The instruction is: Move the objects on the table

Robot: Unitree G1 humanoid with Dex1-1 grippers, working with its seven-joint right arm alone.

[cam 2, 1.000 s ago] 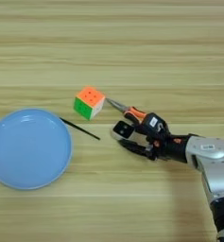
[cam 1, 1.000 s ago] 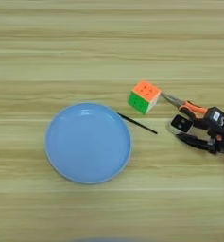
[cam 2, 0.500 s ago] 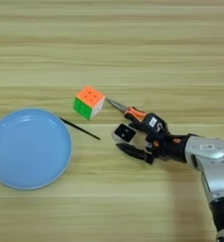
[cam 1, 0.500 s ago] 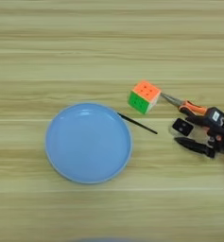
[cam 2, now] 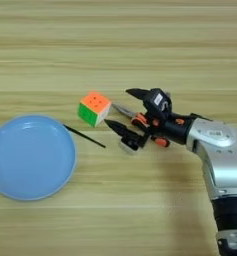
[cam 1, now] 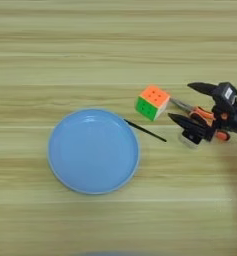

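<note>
A round blue plate [cam 1: 93, 151] lies flat, a thin black stick [cam 1: 145, 130] just beside its upper-right rim.

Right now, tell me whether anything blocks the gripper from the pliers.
Nothing visible does. The right gripper is open, its two black fingers astride the pliers, whose tip points at the cube. A small block lies under the nearer finger.

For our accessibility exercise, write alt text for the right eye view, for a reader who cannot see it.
A silver robot arm reaches in from the right, its black two-fingered gripper spread open over orange-handled pliers on a wooden table. An orange-and-green puzzle cube sits just left, then a thin black stick and a round blue plate.
</note>
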